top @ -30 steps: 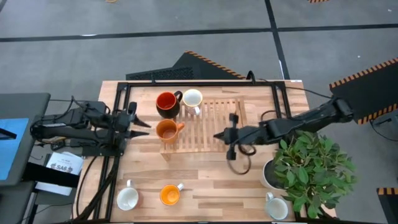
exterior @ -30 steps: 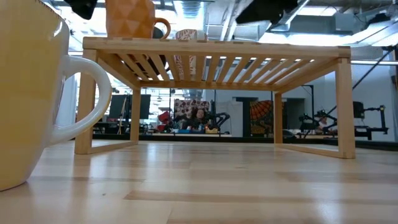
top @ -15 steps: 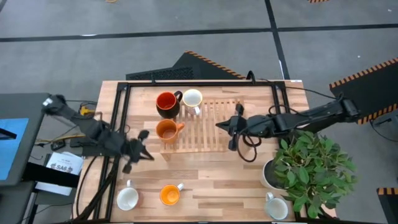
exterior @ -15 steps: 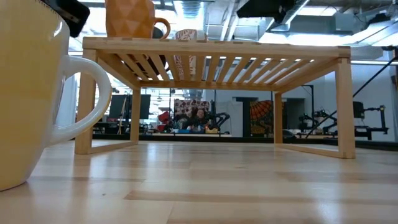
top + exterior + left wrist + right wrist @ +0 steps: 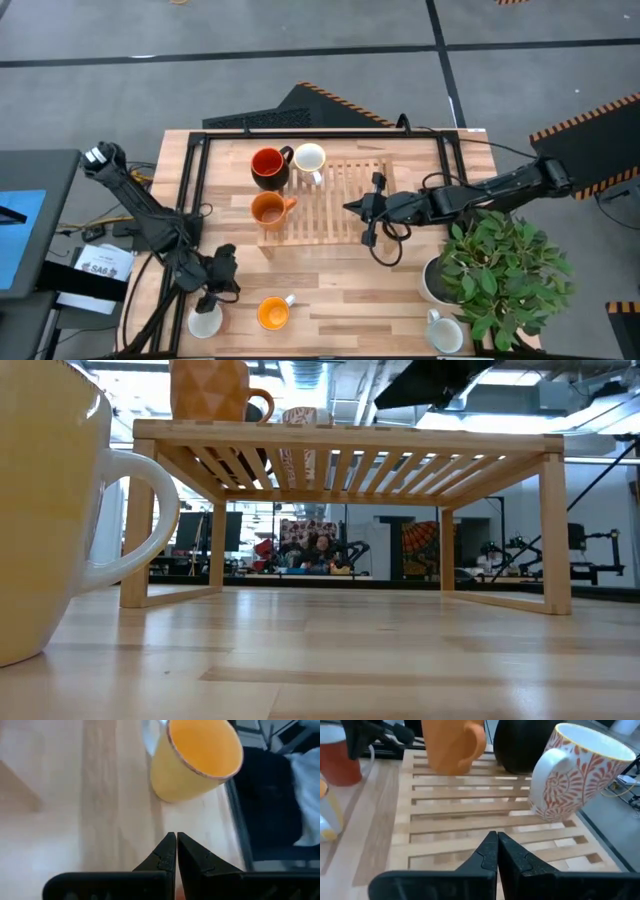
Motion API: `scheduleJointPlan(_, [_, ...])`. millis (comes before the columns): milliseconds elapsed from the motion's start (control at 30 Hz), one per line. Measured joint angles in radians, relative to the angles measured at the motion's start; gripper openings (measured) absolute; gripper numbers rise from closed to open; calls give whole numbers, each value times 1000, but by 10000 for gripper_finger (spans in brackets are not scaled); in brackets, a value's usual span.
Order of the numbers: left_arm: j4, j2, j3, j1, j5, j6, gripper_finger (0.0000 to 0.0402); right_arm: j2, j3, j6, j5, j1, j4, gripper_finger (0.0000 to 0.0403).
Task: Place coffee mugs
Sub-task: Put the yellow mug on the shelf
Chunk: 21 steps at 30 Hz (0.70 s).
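Mugs still loose: pale round handled mug (image 5: 205, 320) sits on the wooden worktop (image 5: 340, 300) directly ahead of and just beside the left gripper (image 5: 221, 275), fingers together, empty. Right gripper (image 5: 366, 210), fingers together, hovers over the slatted wooden rack (image 5: 335, 200), farther off.

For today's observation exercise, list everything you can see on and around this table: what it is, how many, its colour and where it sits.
Wooden slatted rack: one, light wood, middle of the table.
Mugs on the rack: three; dark mug with red inside, white patterned mug, orange mug, all at its left end.
Mugs on the table: three; red mug with white inside and orange-inside mug along the near edge at left, white mug at the near right corner.
Plant: one, green, in a white pot, right side.
Left gripper: shut, empty, just above the near-left red mug.
Right gripper: shut, empty, over the rack's right part.
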Motion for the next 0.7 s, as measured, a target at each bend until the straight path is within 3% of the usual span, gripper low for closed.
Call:
scheduleJointPlan(267, [169, 138, 4, 41, 128, -135, 0, 0, 2, 0, 0, 0, 6, 27])
scheduleJointPlan(500, [60, 297, 139, 68, 245, -173, 0, 0, 2, -3, 0, 0, 4, 24])
scheduleJointPlan(700, [58, 432, 213, 100, 323, -170, 0, 0, 2, -3, 0, 0, 3, 25])
